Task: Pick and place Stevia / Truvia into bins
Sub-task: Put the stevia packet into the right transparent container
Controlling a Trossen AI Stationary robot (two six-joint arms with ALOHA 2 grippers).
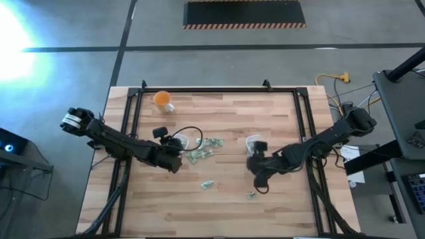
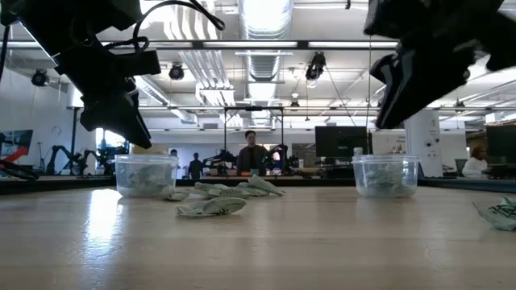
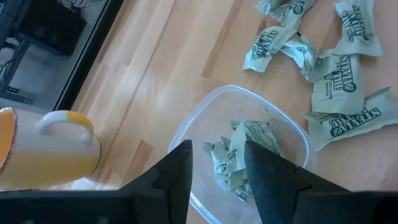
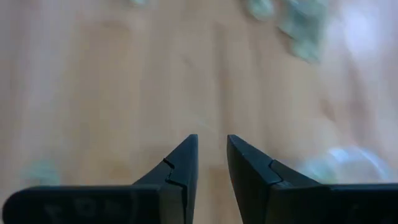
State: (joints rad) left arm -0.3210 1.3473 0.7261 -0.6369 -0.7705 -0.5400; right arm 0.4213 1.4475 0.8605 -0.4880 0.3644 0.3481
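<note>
Several crumpled Stevia sachets (image 3: 249,158) lying inside the left bin (image 3: 199,118), right under the left gripper (image 3: 217,163); fingers (image 3: 177,171) parted with a clear gap, nothing pinched between them. More loose sachets (image 3: 336,87) piled on the wooden table (image 1: 219,206) just beside that bin, toward the table's middle. Two single sachets (image 1: 208,184) farther toward the near edge, apart from the pile, one of them close below the right gripper (image 1: 260,188). Right bin (image 1: 252,142) also holding sachets, seen through its clear wall in the low view (image 2: 385,179). Right gripper (image 4: 211,163) hanging above bare wood near that bin, fingers (image 4: 249,168) slightly apart, a narrow slit between the tips, empty. Orange-and-white cup (image 1: 163,100) standing at the far left of the table, well apart from the right bin, near the left one in the left wrist view (image 3: 50,149). People visible in the room beyond the table (image 2: 251,151).
</note>
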